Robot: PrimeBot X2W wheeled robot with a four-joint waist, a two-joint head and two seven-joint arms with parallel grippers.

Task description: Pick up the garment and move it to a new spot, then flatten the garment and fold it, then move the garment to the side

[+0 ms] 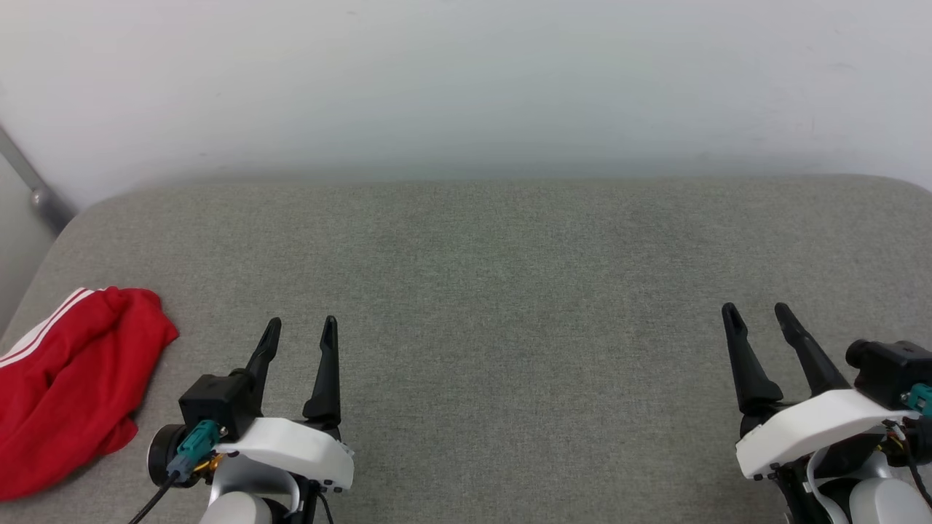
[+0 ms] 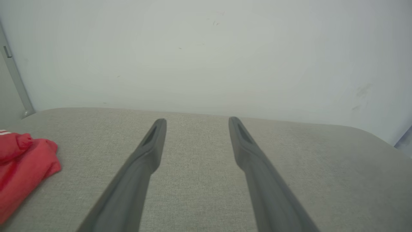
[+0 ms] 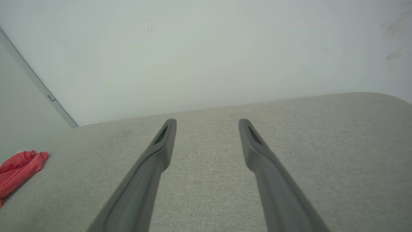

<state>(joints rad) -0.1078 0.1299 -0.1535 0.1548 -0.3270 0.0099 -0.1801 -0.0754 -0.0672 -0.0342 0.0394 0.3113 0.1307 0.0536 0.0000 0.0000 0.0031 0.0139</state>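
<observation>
Grippers: two, each with two long dark fingers, four fingers in all.
Left gripper [image 1: 302, 322]: jaws spread wide with bare cushion between them, holding nothing, tips raised off the surface.
Right gripper [image 1: 756, 310]: jaws likewise spread wide and empty; it is well apart from the left gripper, across the bare middle of the cushion.
Garment [image 1: 73, 378]: one, red, lying in a crumpled heap on the cushion. It is just outboard of the left gripper, to that gripper's left and level with its fingers and wrist, not touching it. It is far from the right gripper, beyond the left one.
Garment in the wrist views: low at the left edge in the left wrist view [image 2: 22, 164]; smaller and farther left in the right wrist view [image 3: 19, 167].
Trim [image 1: 44, 327]: two white stripes along the heap's far edge.
Writing: cannot be told from the bunched folds that face the cameras.
Cushion [image 1: 480, 291]: one, grey woven fabric with rounded far corners, lying under and ahead of both grippers.
Wall [image 1: 466, 80]: one, pale, beyond the fingertips.
Metal bar [image 1: 29, 182]: one, slanting, ahead and to the left of the left gripper.
</observation>
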